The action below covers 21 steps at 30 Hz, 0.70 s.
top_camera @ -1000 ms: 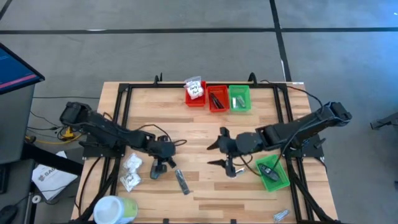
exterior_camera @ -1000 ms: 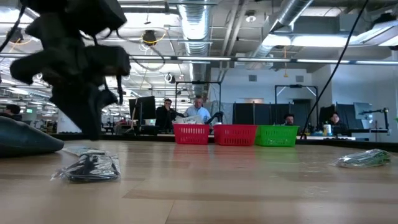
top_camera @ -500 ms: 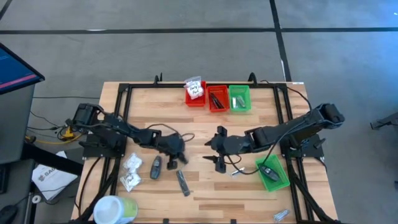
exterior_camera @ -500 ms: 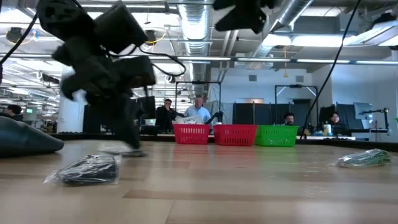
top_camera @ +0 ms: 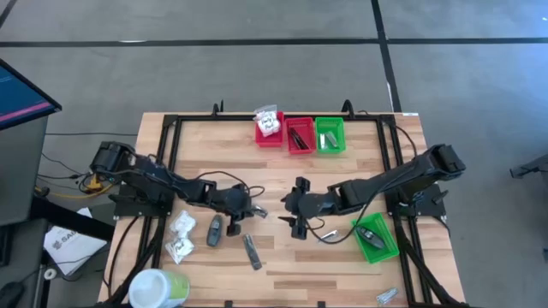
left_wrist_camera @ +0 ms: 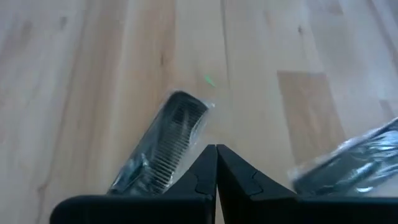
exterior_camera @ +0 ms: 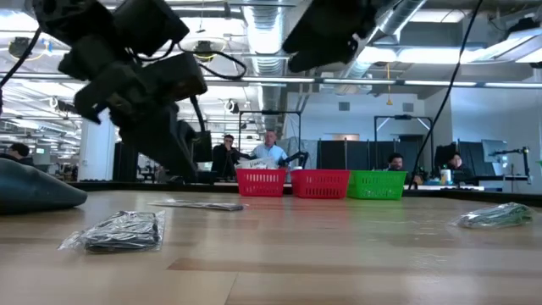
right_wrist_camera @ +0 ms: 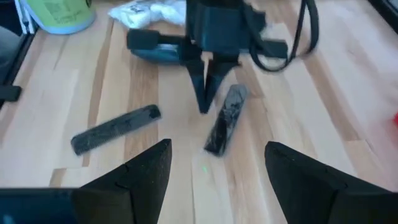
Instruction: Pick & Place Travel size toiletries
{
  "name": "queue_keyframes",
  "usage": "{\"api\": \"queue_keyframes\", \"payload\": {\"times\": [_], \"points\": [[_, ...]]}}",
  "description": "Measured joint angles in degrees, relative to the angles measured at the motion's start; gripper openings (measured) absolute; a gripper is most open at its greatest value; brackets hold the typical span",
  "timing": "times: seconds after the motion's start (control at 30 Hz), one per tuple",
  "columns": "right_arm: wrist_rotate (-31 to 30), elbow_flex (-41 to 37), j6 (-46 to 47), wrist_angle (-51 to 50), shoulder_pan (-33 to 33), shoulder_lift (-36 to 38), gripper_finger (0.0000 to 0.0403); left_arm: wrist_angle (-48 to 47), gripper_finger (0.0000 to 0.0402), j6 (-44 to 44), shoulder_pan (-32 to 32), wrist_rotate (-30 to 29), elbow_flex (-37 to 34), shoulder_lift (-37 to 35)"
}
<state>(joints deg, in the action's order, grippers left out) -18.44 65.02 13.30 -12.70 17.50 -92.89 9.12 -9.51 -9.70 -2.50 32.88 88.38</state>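
Wrapped comb (left_wrist_camera: 163,148) — light, stiff, slippery film; grip mid-length; left end effector (left_wrist_camera: 216,163) pinched together beside it; right end effector (right_wrist_camera: 214,168) spread apart.

Bare worktop (top_camera: 257,167) lies open across the upper middle of the overhead frame, below the red and green bins (top_camera: 300,134) lined up at its top edge. Lower left is crowded: white packets (top_camera: 180,235), dark wrapped sticks (top_camera: 250,251) and a round tub (top_camera: 157,287). A green bin (top_camera: 375,237) blocks lower right.

Left gripper (top_camera: 248,211) closed, right gripper (top_camera: 288,214) spread.
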Motion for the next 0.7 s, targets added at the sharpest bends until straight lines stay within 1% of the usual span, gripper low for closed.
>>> {"api": "queue_keyframes", "payload": {"times": [0.07,0.1,0.2,0.27,0.37,0.43,0.57,0.63,0.7], "points": [[0.04,0.11,-0.42,0.35,0.0,-1.46,0.0249,0.64,0.0,0.1,0.16,-0.89,-0.17,1.65],[0.05,-0.03,-0.85,-0.14,0.0,-2.09,0.0249,2.46,0.0,0.14,0.48,-1.55,-0.16,2.76],[-0.45,0.11,-1.11,-0.12,-0.01,-4.28,0.0249,6.72,0.0,0.19,1.17,-1.7,0.41,5.3],[-1.14,0.08,-0.61,0.22,-0.17,-5.11,0.0249,7.35,0.0,-0.13,1.73,-1.69,1.17,7.13],[-1.3,0.16,0.08,-0.28,-0.98,-5.37,0.0249,8.28,0.0,-1.01,2.52,-1.53,3.1,10.57],[-1.35,0.16,0.25,-0.22,-1.69,-5.37,0.0249,8.77,0.0,-1.07,3.1,-0.41,4.29,12.54],[-1.53,0.16,0.42,-0.27,-2.56,-5.35,0.0249,11.77,0.0,-1.38,4.14,-0.18,7.5,16.75],[-1.5,0.16,1.22,-1.12,-2.56,-5.33,0.0249,14.33,0.0,-1.86,4.52,-0.97,8.49,18.15],[-1.54,0.16,1.77,-2.02,-2.54,-5.33,0.0249,15.26,0.0,-1.93,4.66,-1.56,8.59,18.07]]}}
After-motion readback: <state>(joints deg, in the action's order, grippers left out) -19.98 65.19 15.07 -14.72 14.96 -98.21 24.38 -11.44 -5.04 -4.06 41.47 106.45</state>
